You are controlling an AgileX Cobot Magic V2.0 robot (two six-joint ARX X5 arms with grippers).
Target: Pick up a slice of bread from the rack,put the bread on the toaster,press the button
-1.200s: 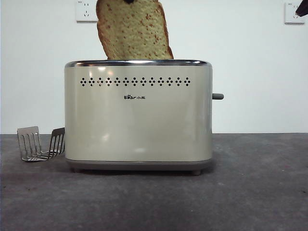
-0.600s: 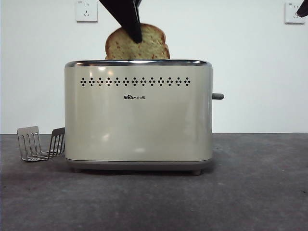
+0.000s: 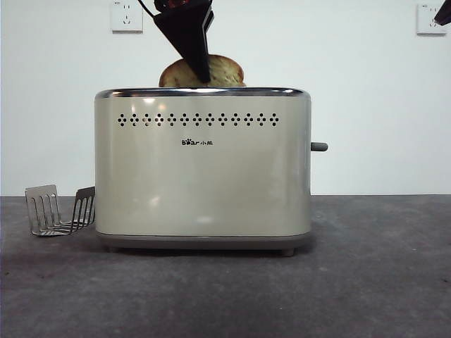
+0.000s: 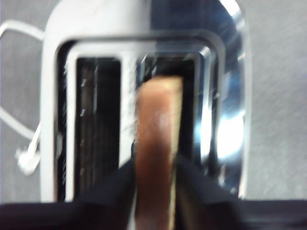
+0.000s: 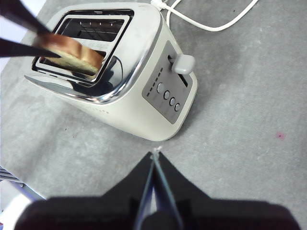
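Silver rack [image 3: 60, 210] standing bare just beside cream toaster [image 3: 203, 169]; left gripper [image 4: 154, 165] letting go of slice of bread [image 3: 218, 72], sunk partway into a slot; grey button [image 3: 319, 146] untouched; right gripper [image 5: 156, 160] aloft, jaws together.

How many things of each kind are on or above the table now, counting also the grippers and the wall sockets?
Toaster: 1
Slice of bread: 1
Rack: 1
Grippers: 2, left gripper and right gripper
Wall sockets: 2, and
Total: 7
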